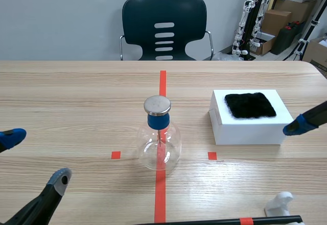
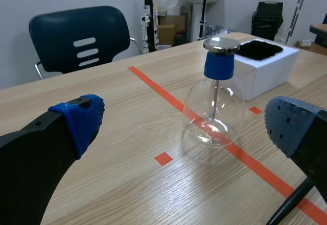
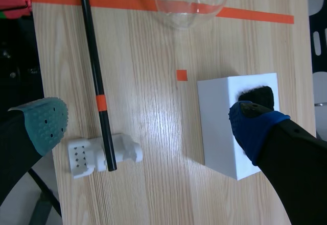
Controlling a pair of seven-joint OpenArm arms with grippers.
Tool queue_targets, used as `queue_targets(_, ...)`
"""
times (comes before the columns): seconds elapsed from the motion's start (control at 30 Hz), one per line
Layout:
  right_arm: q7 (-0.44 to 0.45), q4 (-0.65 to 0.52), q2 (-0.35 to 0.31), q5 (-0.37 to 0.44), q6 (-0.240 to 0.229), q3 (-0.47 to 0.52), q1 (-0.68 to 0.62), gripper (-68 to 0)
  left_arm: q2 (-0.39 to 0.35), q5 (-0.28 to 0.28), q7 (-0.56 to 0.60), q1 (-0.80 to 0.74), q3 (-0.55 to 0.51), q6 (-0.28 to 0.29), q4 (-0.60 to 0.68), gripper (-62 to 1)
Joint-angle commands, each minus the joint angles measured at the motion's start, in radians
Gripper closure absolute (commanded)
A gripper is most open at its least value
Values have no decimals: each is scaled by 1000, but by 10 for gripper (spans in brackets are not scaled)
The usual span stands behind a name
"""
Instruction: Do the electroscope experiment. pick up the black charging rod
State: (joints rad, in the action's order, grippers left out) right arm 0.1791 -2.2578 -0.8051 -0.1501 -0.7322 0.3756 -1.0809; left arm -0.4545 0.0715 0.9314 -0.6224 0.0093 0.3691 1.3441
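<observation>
The black charging rod (image 3: 94, 67) lies flat on the table, with an orange band (image 3: 100, 102) near one end. That end rests on a small white stand (image 3: 102, 156). In the scene view the rod (image 1: 214, 221) runs along the near table edge. My right gripper (image 3: 150, 125) hangs open above the table, one finger beside the stand and the other over the white box (image 3: 222, 133). My left gripper (image 2: 184, 123) is open too, low at the near left, facing the glass flask electroscope (image 2: 213, 110). Nothing is held.
The electroscope (image 1: 158, 139) stands on the centre tape line. The white box (image 1: 244, 128), topped by a black fur pad (image 1: 250, 105), sits to its right. The white stand (image 1: 278, 204) is at the near right. A dark chair (image 1: 164, 27) stands behind the table.
</observation>
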Motion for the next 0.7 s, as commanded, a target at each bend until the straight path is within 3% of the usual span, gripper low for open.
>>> queue_targets(0.0,-21,-20,-20,-2,-13,-6,3,-679,11,-7,14,20,16,3,-9,-623)
queue_targets(0.2,-207,-35,-51,-4,-13,-133,112,-679,28,-16,14,80,63,3,-76,-623)
queue_targets(0.67,-689,-20,-35,25,-13,-610,420,-679,28,-16,50,200,159,-21,-225,-623)
